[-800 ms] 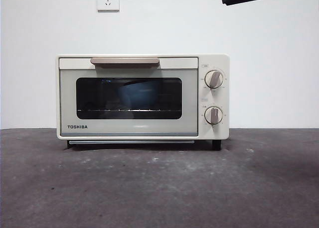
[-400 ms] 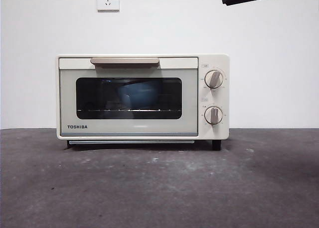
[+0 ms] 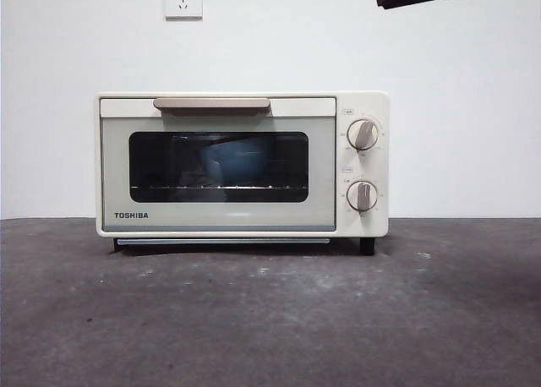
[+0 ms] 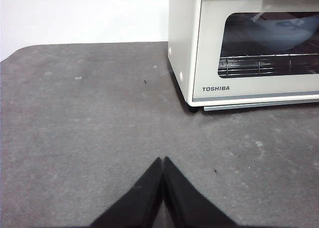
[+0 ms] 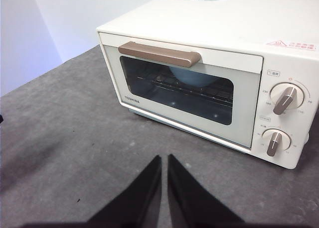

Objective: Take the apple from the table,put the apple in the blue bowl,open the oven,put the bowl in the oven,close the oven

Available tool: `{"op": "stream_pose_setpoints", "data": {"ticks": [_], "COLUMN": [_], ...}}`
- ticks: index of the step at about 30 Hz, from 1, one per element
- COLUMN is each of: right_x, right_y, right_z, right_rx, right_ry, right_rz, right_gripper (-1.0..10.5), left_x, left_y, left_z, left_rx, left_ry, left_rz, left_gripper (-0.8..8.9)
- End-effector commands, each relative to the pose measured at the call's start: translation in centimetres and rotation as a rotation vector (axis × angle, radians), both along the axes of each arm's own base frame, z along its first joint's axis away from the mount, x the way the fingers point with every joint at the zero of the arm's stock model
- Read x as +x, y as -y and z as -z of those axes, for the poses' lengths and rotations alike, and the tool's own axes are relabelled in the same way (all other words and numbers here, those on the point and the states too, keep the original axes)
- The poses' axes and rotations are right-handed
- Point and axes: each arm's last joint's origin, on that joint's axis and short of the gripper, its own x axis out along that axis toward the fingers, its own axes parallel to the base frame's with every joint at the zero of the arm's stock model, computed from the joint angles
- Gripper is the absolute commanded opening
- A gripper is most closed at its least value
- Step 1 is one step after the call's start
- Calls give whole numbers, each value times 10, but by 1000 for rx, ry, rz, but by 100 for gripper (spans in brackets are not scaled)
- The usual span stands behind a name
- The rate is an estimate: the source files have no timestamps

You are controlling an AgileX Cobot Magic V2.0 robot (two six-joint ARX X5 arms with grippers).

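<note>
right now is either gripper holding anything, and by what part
Nothing is held. The left gripper and right gripper are both shut on nothing, above the table.

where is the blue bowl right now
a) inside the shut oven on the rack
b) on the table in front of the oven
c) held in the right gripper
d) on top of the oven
a: the blue bowl shows through the dark door window of the oven, sitting on the wire rack, with the door closed and both grippers empty and away from it.
</note>
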Motion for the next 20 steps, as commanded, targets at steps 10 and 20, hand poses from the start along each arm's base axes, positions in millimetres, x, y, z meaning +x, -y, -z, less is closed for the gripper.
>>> {"op": "stream_pose_setpoints", "data": {"ticks": [10,20], "right_x": [4,-3], "right_y": [26,95], "right_z": [-13,5], "right_rx": [-45,-52], "right_ry": [142,262], "right_rz": [132,442], "right_gripper": [6,6], "left_x": [1,1], "left_y": [0,0], "left_z": [8,8], "left_rx": [-6,-6], "left_ry": [-24,-23], "left_rz": [-6,-6], "left_gripper": [8,8]}}
